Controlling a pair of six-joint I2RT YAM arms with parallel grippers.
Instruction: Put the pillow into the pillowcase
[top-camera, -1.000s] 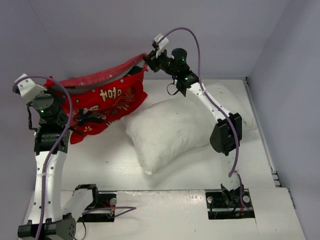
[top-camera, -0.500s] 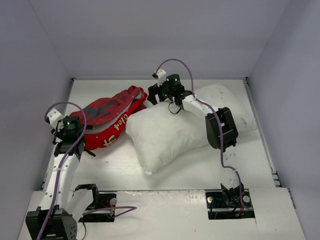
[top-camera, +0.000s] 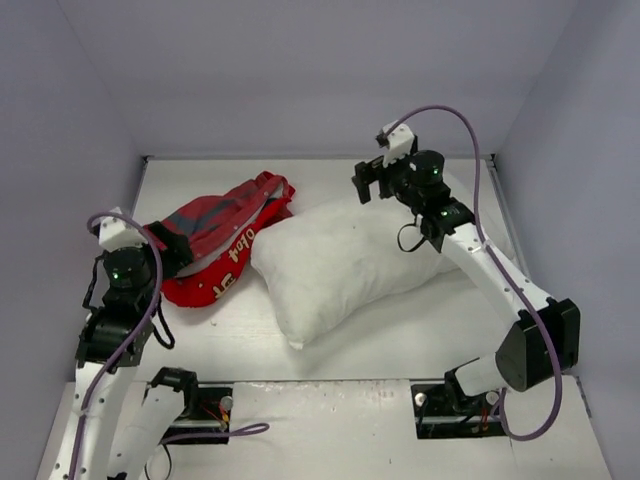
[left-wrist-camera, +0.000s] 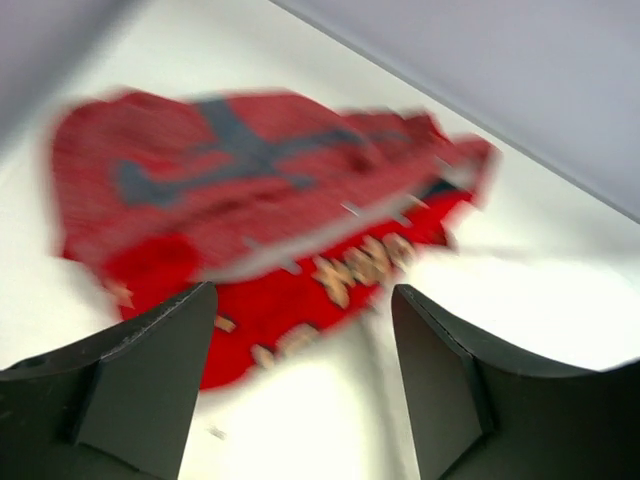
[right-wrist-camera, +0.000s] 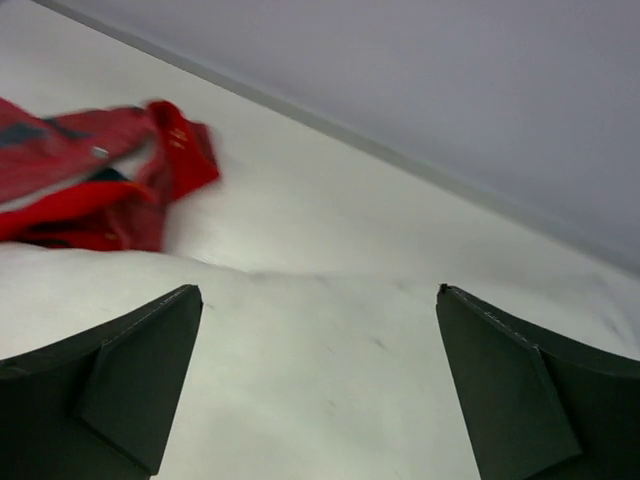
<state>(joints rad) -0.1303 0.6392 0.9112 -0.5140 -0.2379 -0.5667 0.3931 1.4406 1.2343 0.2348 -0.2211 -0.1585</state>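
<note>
Table (top-camera: 400, 335): white, boxed in by grey walls (top-camera: 320, 80) at the back and both sides; open only at the near edge.

Pillow (top-camera: 340, 265): plain white, plump. Lies slantwise across the middle, far end reaching toward the right wall, left edge touching the pillowcase. Wholly outside the cover.

Pillowcase (top-camera: 215, 245): red, printed, crumpled in a heap at the left. Dull reverse partly uppermost; mouth discernible, a long slit along the pale band.

Right gripper (right-wrist-camera: 317, 295): spread wide, holding nothing; hovers above the pillow's far edge.

Left gripper (left-wrist-camera: 302, 295): parted, empty; sits just on the near side of the pillowcase, wrist view blurred.

Risks, as judged: with the cover bunched and only a slit for an opening, could pinch both layers at once and seal the mouth; could drag the heap against the left wall; could shove the pillow over the cover and bury it.

Room: bare strip along the near side, in front of pillow and cover; tight toward the back wall and the right side.
</note>
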